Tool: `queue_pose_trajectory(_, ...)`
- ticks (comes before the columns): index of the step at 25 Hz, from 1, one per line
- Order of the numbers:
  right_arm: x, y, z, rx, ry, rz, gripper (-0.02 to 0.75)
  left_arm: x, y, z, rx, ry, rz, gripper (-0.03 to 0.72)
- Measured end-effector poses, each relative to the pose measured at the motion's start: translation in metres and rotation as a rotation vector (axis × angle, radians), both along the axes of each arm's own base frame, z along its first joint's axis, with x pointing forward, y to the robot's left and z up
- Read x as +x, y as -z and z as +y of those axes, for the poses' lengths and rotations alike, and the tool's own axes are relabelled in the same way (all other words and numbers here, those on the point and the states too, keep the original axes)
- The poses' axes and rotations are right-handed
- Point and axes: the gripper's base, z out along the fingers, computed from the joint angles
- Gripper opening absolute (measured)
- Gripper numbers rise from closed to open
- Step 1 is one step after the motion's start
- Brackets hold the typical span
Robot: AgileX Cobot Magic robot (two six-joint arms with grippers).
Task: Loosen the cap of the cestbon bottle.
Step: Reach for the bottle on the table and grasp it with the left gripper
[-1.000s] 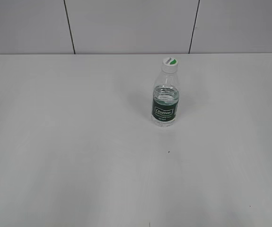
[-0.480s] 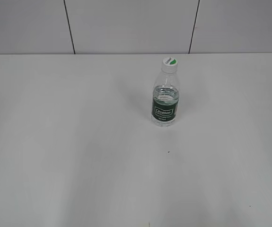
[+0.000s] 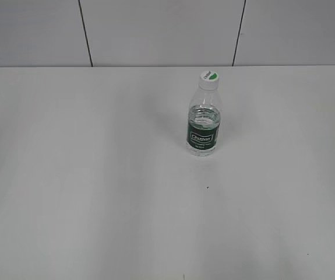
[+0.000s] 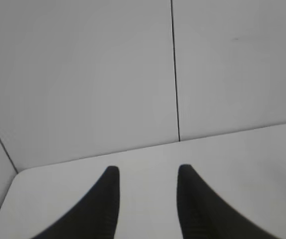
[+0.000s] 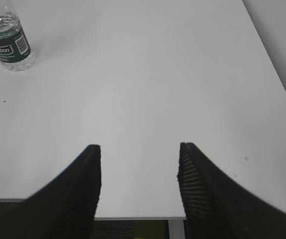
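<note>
The cestbon bottle point(image 3: 204, 119) stands upright on the white table, right of centre in the exterior view, clear with a dark green label band. Its white cap point(image 3: 209, 78) with a green mark sits on top. The bottle's lower body also shows at the top left of the right wrist view point(image 5: 8, 42); the cap is cut off there. My right gripper point(image 5: 139, 148) is open and empty above the table's near edge, far from the bottle. My left gripper point(image 4: 147, 170) is open and empty, facing the back wall. Neither gripper shows in the exterior view.
The white table point(image 3: 97, 175) runs back to a grey panelled wall point(image 3: 155, 29) with dark seams. The table's near edge point(image 5: 133, 218) and right edge show in the right wrist view. A small dark speck point(image 3: 207, 187) lies in front of the bottle.
</note>
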Motion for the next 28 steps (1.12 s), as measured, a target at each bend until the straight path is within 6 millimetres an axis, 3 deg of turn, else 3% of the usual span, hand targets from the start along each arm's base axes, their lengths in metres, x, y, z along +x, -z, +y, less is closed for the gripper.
queue_pose_trajectory(11,0.0,0.0,0.0,-0.002,0.002,0.0,0.389,0.081,0.065,-0.014,0.0,0.115,-0.002,0.244)
queue_pose_trajectory(22,0.0,0.0,0.0,-0.002,0.002,0.0,0.389,0.117,0.142,-0.046,-0.143,0.445,0.032,0.244)
queue_pose_trajectory(28,0.0,0.0,0.0,-0.002,0.002,0.0,0.389,0.149,0.167,-0.063,-0.172,0.654,0.046,0.244)
